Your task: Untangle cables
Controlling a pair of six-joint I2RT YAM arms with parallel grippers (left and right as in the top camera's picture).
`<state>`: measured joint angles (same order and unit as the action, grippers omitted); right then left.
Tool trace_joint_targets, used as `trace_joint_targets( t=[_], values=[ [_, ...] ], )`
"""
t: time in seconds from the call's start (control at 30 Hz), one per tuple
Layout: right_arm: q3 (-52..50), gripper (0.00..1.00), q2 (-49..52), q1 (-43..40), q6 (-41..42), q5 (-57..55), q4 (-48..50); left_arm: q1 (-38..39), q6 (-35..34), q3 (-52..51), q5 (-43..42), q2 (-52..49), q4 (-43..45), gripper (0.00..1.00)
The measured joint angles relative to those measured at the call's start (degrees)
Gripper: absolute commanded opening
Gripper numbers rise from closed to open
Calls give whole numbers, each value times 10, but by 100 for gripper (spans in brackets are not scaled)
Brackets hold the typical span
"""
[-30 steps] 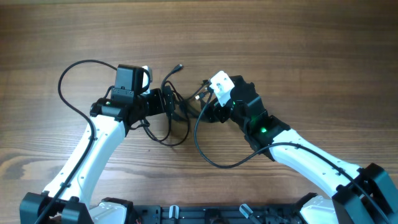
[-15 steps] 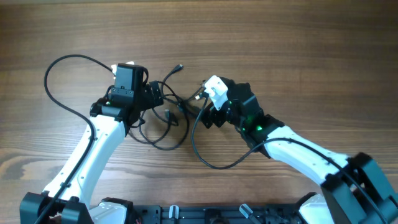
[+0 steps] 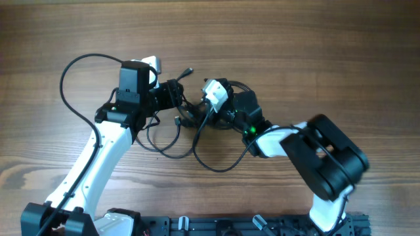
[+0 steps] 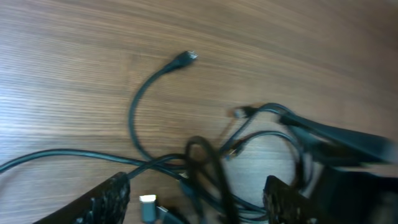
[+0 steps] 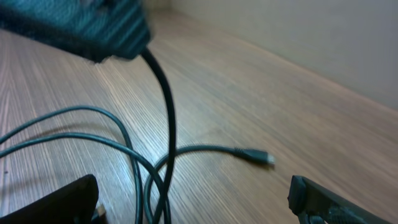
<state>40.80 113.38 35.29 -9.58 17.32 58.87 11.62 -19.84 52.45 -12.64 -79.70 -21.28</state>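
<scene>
1. The thin black cables [image 3: 186, 117] lie in a loose tangle near the middle of the brown wood-grain desk [image 3: 328, 46], between the ends of the two arms.
2. The left fingers [image 4: 111, 200] are spread apart. In the left wrist view, several strands run through the gap between them, and neither finger visibly presses on a strand.
3. The right fingers [image 5: 65, 202] are spread wide too, one at each lower corner of the right wrist view. Cable loops lie ungrasped on the desk between them.
4. Seen from overhead, both sets of fingers point into the tangle from opposite sides, close to each other.
5. One strand curves out of the tangle, away from the robot, and ends in a small connector plug [image 3: 189, 69] lying free on the desk.
6. The left wrist view shows a second small plug tip [image 4: 239, 112] near the right arm's blurred dark end. A pale rectangular plug [image 4: 147, 200] lies just inside the left finger.
7. The left arm's thick black cord [image 3: 69, 85] arches in a wide loop to that arm's left, apart from the tangle.
8. A black loop [image 3: 213, 164] sags toward the robot's base beside the right wrist. It cannot be told whether it belongs to the tangle or to the arm.
9. A white block [image 3: 214, 92] sits on the right wrist and a green light [image 3: 250, 130] glows behind it. Any lettering there is too small to read.
</scene>
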Motion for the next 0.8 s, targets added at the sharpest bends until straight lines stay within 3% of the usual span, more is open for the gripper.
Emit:
trace_joint_targets(
  t=[0.1,0.23,0.37,0.47,0.6,0.67,0.77,0.8],
  values=[
    [17,100,50,0,2,22,24,0,-4,0,-63,0,15,47],
    [64,99,79,0,4,52,26,1,-19,0,-134,0,37,41],
    [95,75,79,-5,8,58,25,11,-30,0,-144,0,60,43],
    [100,43,79,-8,9,63,19,16,-32,0,-136,0,72,43],
    [100,33,79,-10,12,73,17,19,-33,0,-129,0,72,41],
    [100,33,79,-10,13,73,17,21,-33,0,-129,0,72,40],
    [105,52,79,-10,18,84,16,21,-43,0,-130,0,73,35],
    [109,54,79,-10,20,89,16,22,-49,0,-130,0,75,35]
  ],
)
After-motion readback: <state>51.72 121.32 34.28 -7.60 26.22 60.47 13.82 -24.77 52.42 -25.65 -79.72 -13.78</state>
